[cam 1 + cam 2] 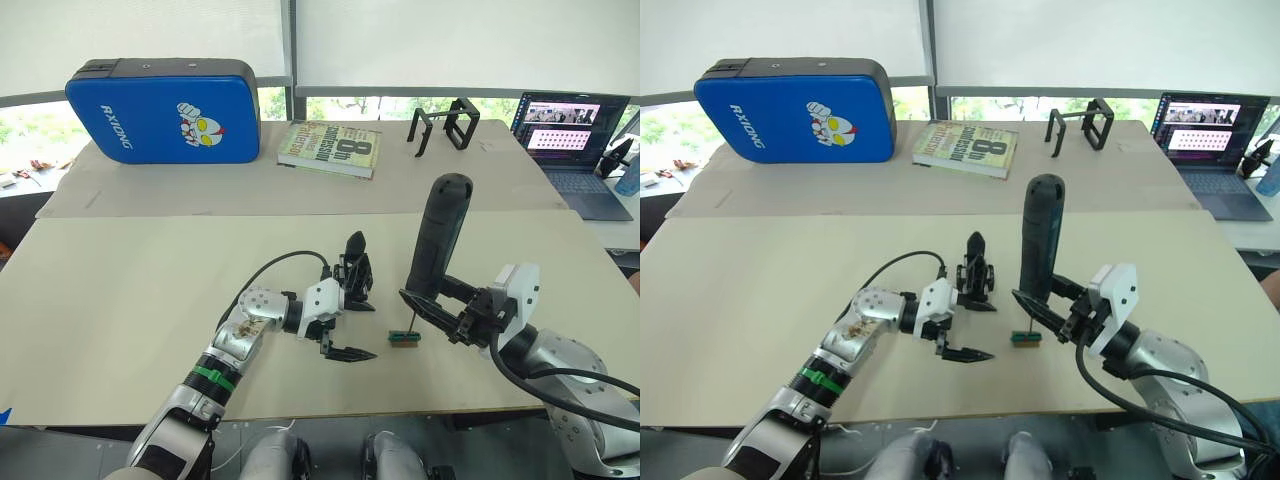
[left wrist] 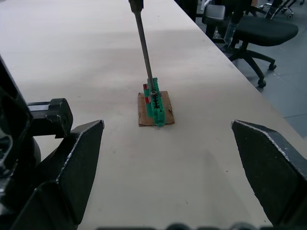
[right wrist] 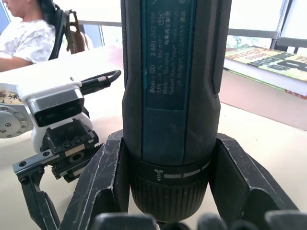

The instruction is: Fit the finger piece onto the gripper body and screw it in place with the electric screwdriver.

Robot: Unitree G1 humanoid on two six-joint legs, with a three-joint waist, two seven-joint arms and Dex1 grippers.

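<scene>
Left eye view: one electric screwdriver (image 1: pixel 438 235) pinched in right end effector (image 1: pixel 432 315); left end effector (image 1: pixel 352 305) spread, beside one gripper body (image 1: pixel 357 278).

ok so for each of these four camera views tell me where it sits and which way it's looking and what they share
Left eye: on the head, looking forward and down over the table; both arms show.
Right eye: beside it, same scene.
Left wrist: looks along the open left gripper at the green block.
Right wrist: looks along the right gripper, which clamps the electric screwdriver.
Shared: the screwdriver's bit stands on the green block.
</scene>
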